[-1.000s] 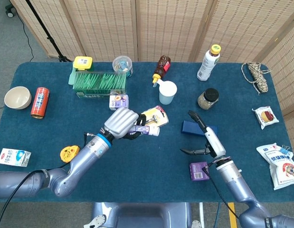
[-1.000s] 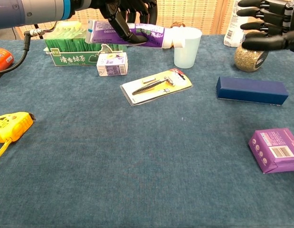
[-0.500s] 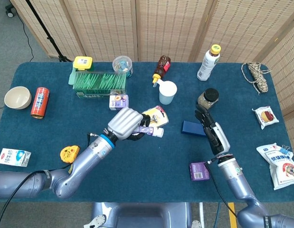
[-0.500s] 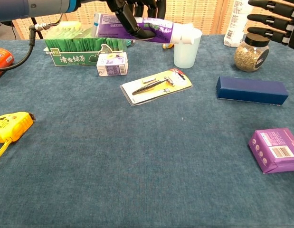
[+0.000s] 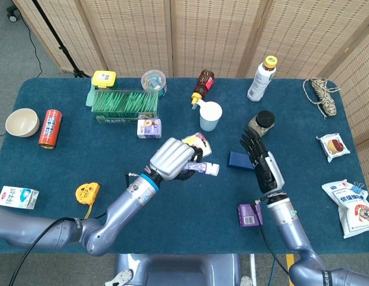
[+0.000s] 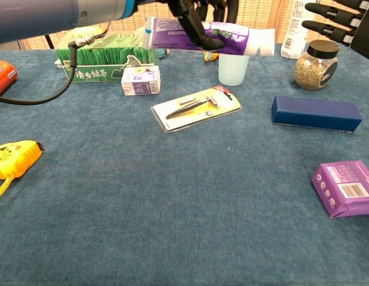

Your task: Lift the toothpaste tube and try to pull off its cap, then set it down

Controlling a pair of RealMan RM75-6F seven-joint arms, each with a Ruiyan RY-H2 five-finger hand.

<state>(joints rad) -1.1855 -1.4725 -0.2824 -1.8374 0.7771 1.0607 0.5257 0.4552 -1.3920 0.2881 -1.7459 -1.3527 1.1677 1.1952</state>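
My left hand (image 5: 172, 159) grips the purple toothpaste tube (image 6: 199, 34) around its middle and holds it level above the table. The tube's white cap (image 5: 213, 170) points right, toward my right hand. In the chest view the cap (image 6: 265, 44) shows just above the cup. My right hand (image 5: 261, 164) hovers to the right of the cap with its fingers spread and nothing in it; its fingertips (image 6: 318, 25) show at the top right of the chest view. A gap remains between cap and right hand.
Under the tube lies a carded razor pack (image 6: 196, 107), with a small carton (image 6: 140, 80) to the left. A translucent cup (image 6: 233, 67), a spice jar (image 6: 315, 66), a dark blue box (image 6: 315, 112) and a purple box (image 6: 345, 187) stand near my right hand. A green tea box (image 5: 125, 105) sits further back.
My left hand has carried the tube to the right and a little higher. My right hand has turned upright with its fingers spread and moved higher.
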